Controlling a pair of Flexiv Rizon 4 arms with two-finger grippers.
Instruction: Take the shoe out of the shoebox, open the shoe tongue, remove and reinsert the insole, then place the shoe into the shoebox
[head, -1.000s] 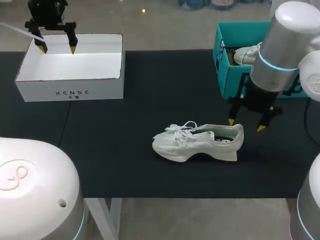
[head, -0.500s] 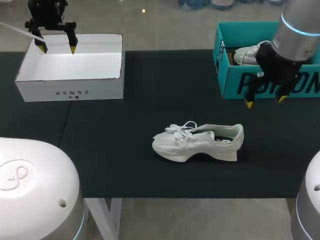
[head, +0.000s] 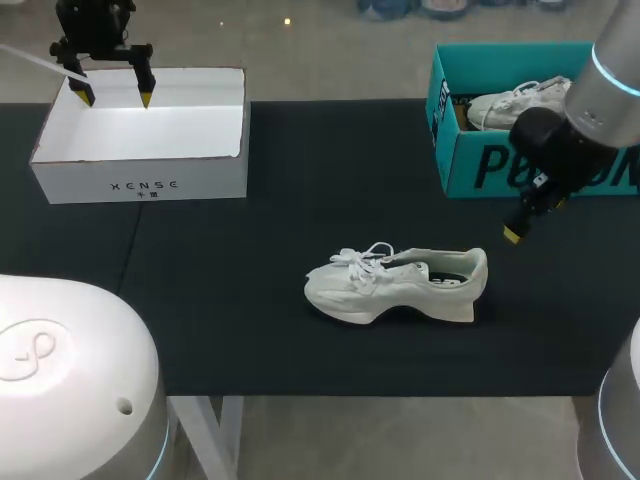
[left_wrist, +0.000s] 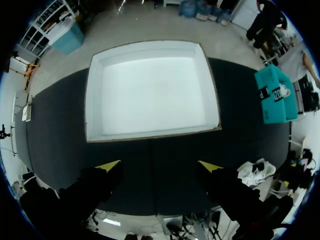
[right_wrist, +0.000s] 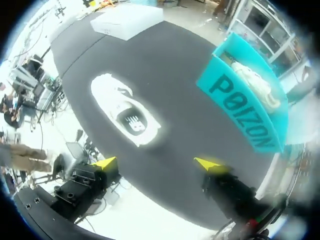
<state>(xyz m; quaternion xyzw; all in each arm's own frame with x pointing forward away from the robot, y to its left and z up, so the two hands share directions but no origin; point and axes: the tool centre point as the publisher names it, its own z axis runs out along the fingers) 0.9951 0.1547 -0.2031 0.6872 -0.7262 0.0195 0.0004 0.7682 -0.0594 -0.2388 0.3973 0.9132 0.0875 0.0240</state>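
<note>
A shoe (head: 395, 285) stands on the surface (head: 250, 330), outside the teal shoebox (head: 470, 165). The right end effector (right_wrist: 156, 163) hangs open between them. The left end effector (head: 115, 97), also open, hovers over a white box (head: 140, 185).

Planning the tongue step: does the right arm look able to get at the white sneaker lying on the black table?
Probably yes: the right gripper hangs open near the white sneaker, heel end closest, with only bare black table between them.

Shoe (head: 398, 284) open on all sides; teal shoebox (head: 470, 168) near behind; white box (head: 140, 186) well apart.
</note>
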